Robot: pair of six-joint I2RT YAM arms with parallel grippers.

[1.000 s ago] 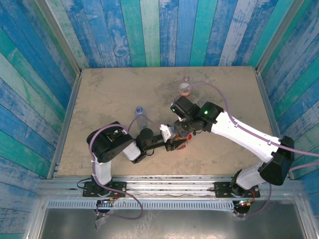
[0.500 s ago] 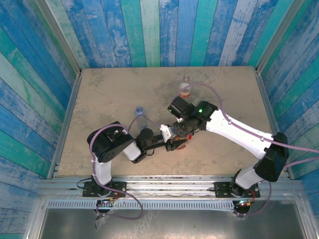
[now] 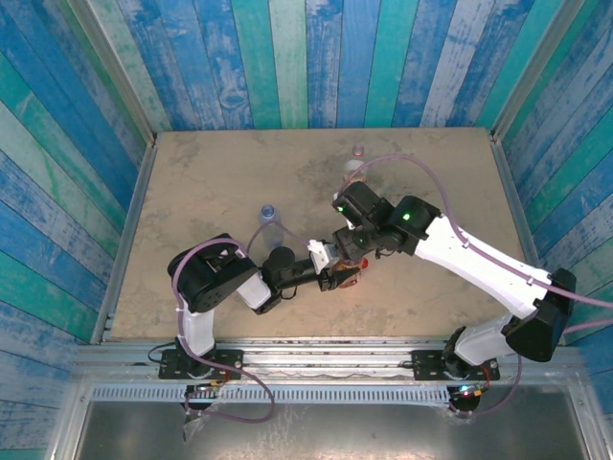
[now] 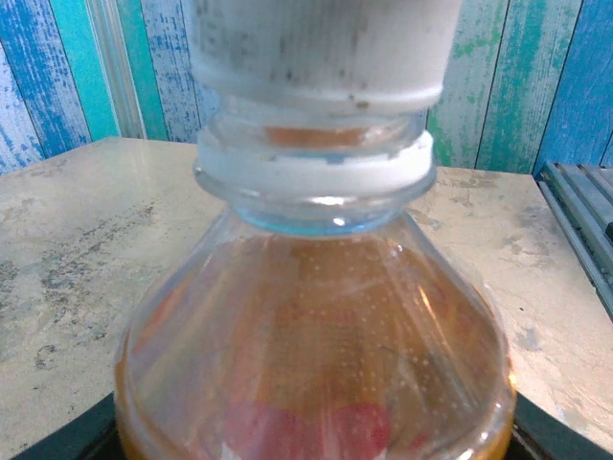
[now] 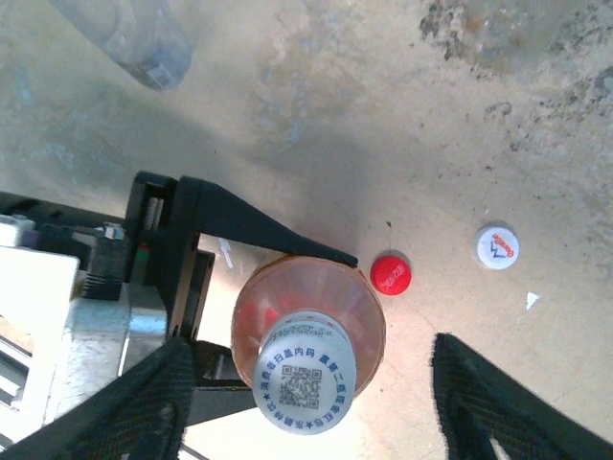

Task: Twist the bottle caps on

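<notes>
The amber bottle (image 5: 308, 309) stands upright near the table's front, and my left gripper (image 3: 337, 277) is shut on its body. Its black fingers (image 5: 257, 230) press both sides. A pale bluish-white cap (image 5: 305, 388) printed with a QR code sits on the neck, and it shows from the side in the left wrist view as the cap (image 4: 321, 43) above the bottle's shoulder (image 4: 316, 345). My right gripper (image 5: 311, 412) hovers right over that cap, open, with its fingers (image 5: 148, 402) wide of it. A red cap (image 5: 391, 274) and a white cap (image 5: 496, 246) lie loose on the table beside the bottle.
The clear bluish bottle (image 3: 269, 216) stands just behind the left arm, and it also shows in the right wrist view (image 5: 134, 38). The bottle with the red-white label (image 3: 355, 165) stands farther back, behind the right wrist. Blue plank walls close in the table (image 3: 211, 182).
The right wrist swung a little to the left and came back to the right, staying over the amber bottle. The left arm and the bottle have not moved.
</notes>
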